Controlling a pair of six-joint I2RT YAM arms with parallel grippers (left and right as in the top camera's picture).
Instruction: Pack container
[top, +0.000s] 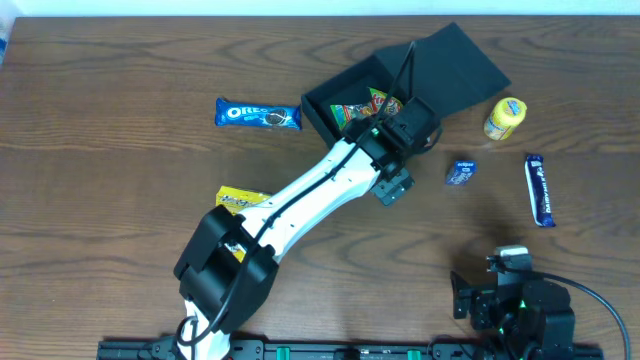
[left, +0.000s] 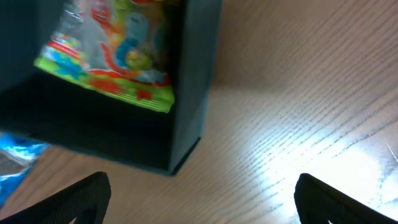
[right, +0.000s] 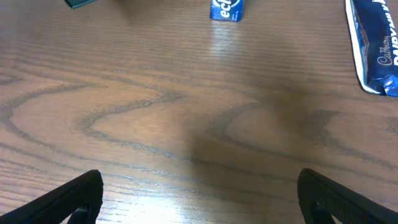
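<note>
Go next for the Oreo packet at far left, lifting clear of the container at upper centre, lid flapped back, colourful packet inside. Keep left gripper as is, spread wide and empty, beside its near corner. Leave right gripper parked low right, likewise wide, holding nothing.

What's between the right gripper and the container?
From the right gripper, bare wooden table, then a small blue packet before the container; the overhead view shows it.
</note>
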